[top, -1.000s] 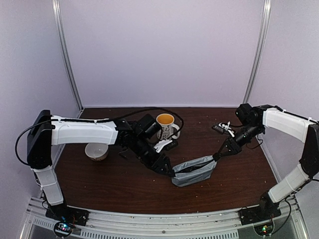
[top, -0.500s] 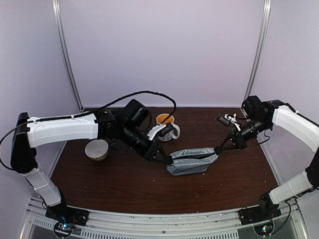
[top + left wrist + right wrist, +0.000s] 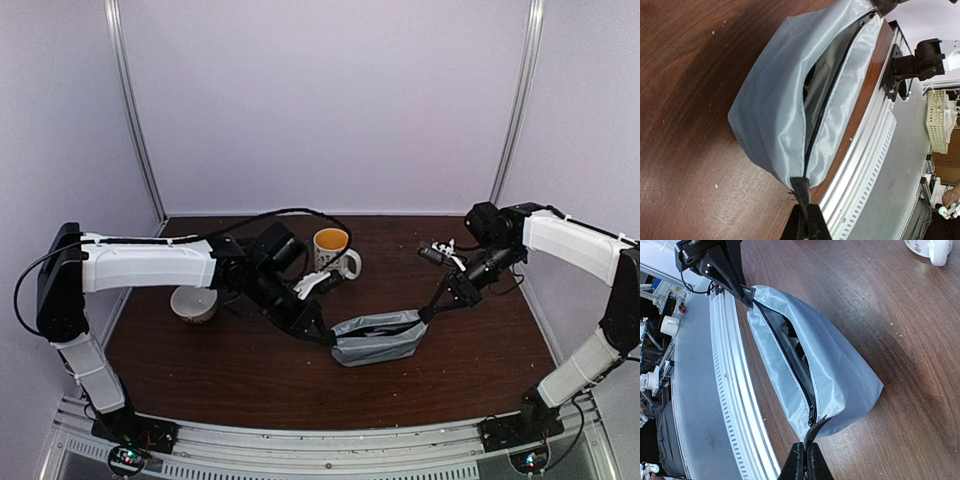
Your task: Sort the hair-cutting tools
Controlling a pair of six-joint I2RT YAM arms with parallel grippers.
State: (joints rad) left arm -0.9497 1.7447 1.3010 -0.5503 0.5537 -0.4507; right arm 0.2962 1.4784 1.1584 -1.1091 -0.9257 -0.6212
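Moved: since half a second ago the grey zip pouch (image 3: 378, 338) has come a little toward the near edge and to the left. Both grippers have travelled with it, and the right arm's wrist has drawn in from the right wall.
Top view, pouch: slung between the two grippers over the middle of the brown table (image 3: 250, 385) and sagging in its middle. Whether its underside touches the wood I cannot tell.
Top view, left gripper (image 3: 325, 334): at the pouch's left end, closed on it.
Top view, right gripper (image 3: 428, 313): at the pouch's right end, a little higher than the left one.
Top view, other things: the patterned mug (image 3: 332, 250) stands behind the left forearm. The white bowl (image 3: 192, 303) sits near the table's left edge, well apart from the pouch.
Left wrist view, left gripper (image 3: 806, 216): pinched together on the black tab at the near end of the pouch (image 3: 770, 115).
Left wrist view, zip: undone along the pouch's length, with the mouth gaping.
Left wrist view, hair-cutting tools (image 3: 809, 82): only a dark shape inside the mouth, too shadowed to tell which tool it is.
Right wrist view, right gripper (image 3: 806, 452): clamped on the black tab at its end of the pouch (image 3: 840, 375), just by the zip slider.
Right wrist view, left gripper (image 3: 742, 287): holds the far end.
Right wrist view, hair-cutting tools (image 3: 794, 347): dark shapes lie inside the open mouth, and which tools they are I cannot tell.
Right wrist view, mug (image 3: 932, 247): at the top right corner, well apart from the pouch.
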